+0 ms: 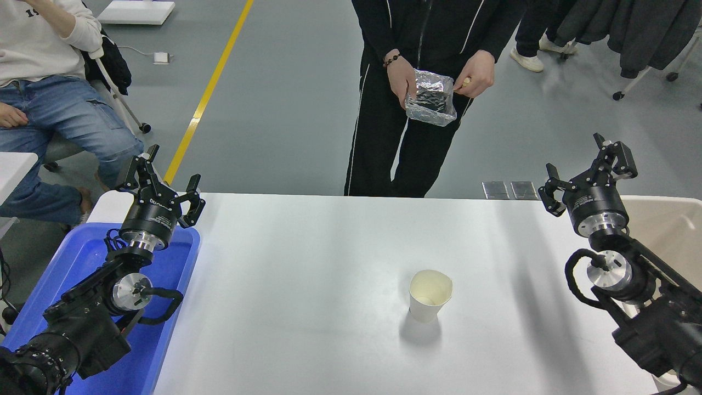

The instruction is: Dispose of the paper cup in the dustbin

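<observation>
Not yet started: paper cup (430,295) upright on table (329,285), untouched, well apart from dustbin (672,227) at right edge; right hand (587,170) spread, empty, raised; left hand (160,184) spread, parked.

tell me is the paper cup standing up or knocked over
Upright: the paper cup stands on its base on the white table, its open mouth facing up.

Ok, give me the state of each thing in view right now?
Small white paper cup: upright on the white table, empty, untouched.
Beige dustbin: open, at the table's right end.
Blue plastic tray: under the left arm.
Left gripper: open, empty.
Right gripper: open, empty.
</observation>
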